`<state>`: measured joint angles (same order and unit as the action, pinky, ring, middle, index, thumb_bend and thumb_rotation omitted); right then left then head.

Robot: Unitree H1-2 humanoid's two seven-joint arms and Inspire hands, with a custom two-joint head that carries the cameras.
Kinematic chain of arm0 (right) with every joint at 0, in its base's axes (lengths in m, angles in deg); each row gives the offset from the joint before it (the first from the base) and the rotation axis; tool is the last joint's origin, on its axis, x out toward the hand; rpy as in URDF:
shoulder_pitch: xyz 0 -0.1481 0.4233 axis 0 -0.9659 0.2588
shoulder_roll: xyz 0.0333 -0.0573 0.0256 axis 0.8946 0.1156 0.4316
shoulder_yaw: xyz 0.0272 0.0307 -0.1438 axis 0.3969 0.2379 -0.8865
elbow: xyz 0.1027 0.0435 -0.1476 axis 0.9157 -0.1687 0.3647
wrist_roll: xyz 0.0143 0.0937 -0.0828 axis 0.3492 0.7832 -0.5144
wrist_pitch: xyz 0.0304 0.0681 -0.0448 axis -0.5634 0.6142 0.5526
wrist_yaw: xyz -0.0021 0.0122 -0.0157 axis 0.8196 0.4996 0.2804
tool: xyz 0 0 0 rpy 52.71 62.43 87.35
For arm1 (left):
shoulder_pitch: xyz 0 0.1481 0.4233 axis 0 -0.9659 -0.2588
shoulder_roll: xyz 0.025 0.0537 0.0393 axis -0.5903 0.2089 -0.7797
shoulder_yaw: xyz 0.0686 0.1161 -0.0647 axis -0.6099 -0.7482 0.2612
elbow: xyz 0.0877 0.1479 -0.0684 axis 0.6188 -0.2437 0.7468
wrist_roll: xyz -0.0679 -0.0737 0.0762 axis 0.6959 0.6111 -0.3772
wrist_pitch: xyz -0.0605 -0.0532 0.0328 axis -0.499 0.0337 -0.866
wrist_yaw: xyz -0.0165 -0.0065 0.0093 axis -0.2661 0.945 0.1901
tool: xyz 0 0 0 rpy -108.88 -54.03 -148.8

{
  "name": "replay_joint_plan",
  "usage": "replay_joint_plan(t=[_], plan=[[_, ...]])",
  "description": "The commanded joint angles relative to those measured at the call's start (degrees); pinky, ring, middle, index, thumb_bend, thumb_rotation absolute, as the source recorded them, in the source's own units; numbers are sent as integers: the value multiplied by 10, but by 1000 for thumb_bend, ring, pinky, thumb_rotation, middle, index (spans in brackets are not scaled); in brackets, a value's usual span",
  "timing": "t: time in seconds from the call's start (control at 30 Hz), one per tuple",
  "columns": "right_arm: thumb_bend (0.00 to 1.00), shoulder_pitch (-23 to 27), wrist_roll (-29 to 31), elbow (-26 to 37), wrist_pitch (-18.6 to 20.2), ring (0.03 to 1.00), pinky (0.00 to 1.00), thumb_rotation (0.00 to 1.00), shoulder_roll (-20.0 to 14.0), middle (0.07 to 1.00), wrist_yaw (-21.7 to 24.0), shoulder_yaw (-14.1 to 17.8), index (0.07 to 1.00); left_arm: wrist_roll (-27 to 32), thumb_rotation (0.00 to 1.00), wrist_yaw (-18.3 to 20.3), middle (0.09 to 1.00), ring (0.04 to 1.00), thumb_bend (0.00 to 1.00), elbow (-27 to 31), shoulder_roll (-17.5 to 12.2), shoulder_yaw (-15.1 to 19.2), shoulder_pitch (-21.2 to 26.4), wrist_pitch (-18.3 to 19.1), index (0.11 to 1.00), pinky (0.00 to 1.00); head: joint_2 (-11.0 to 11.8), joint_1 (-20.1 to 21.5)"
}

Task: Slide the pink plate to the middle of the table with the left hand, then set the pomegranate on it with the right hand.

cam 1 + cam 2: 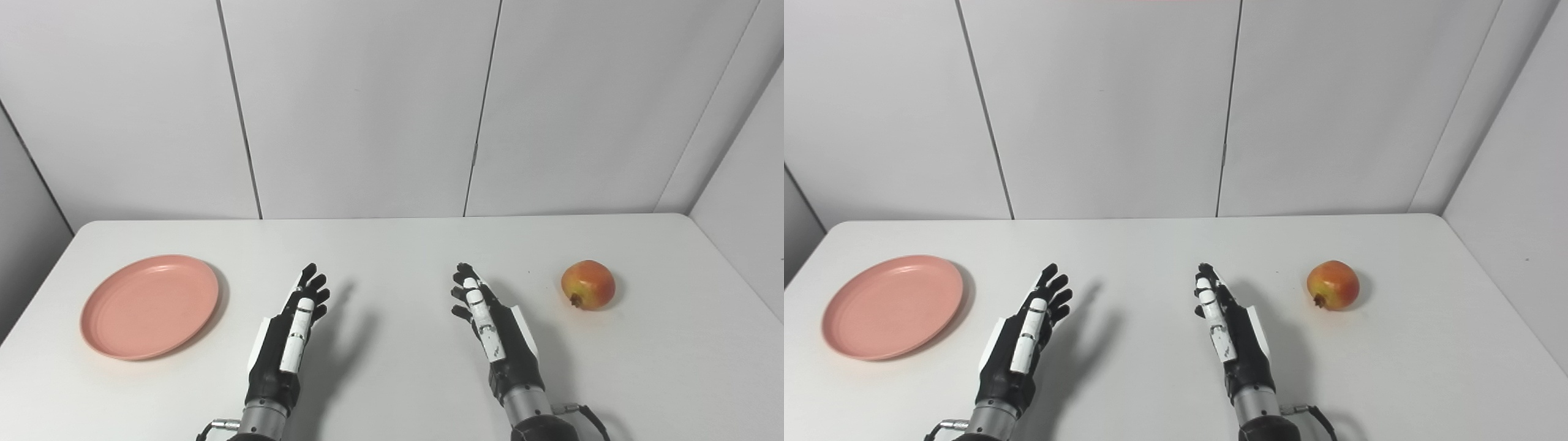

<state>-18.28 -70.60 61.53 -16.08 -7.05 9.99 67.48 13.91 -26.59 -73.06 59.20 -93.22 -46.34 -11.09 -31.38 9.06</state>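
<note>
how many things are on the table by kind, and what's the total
pink plate: 1
pomegranate: 1
total: 2 things on the white table
Also over the table, not counted: 2 robot hands, the left robot hand and the right robot hand, both open and holding nothing.

Bright, even, diffuse light fills both views — soft grey shadows fall toward 3 o'clock from the left hand (288,340), right hand (496,334), pink plate (150,306) and pomegranate (588,285) — with sharp focus and no glare on the white table (392,245).
</note>
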Motion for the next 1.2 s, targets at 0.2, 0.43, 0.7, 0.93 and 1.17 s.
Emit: replay_joint_plan(t=[0.2, 0.43, 0.7, 0.93, 1.17], plan=[[250, 6, 7, 11, -30, 895, 854, 1000, -10, 909, 8, 3, 904, -14, 1000, -3, 939, 914, 477, 11, 14, -13, 15, -16, 932, 925, 6, -39], [230, -4, 29, 23, -27, 907, 878, 1000, -37, 920, 24, 17, 915, -41, 1000, -19, 930, 904, 461, -1, 40, -33, 11, -25, 922, 900, 21, -121], [209, -11, 72, 28, -29, 918, 907, 1000, -60, 931, 49, 39, 928, -83, 1000, -44, 919, 902, 465, -19, 69, -54, 10, -28, 909, 864, 38, -195], [221, -10, 98, 21, -32, 926, 937, 1000, -73, 937, 61, 51, 932, -106, 1000, -60, 923, 909, 440, -35, 82, -67, 14, -36, 910, 881, 44, -224], [220, -9, 99, 19, -33, 926, 938, 1000, -72, 937, 62, 52, 931, -107, 1000, -59, 930, 916, 446, -37, 81, -66, 16, -34, 917, 894, 45, -223]])
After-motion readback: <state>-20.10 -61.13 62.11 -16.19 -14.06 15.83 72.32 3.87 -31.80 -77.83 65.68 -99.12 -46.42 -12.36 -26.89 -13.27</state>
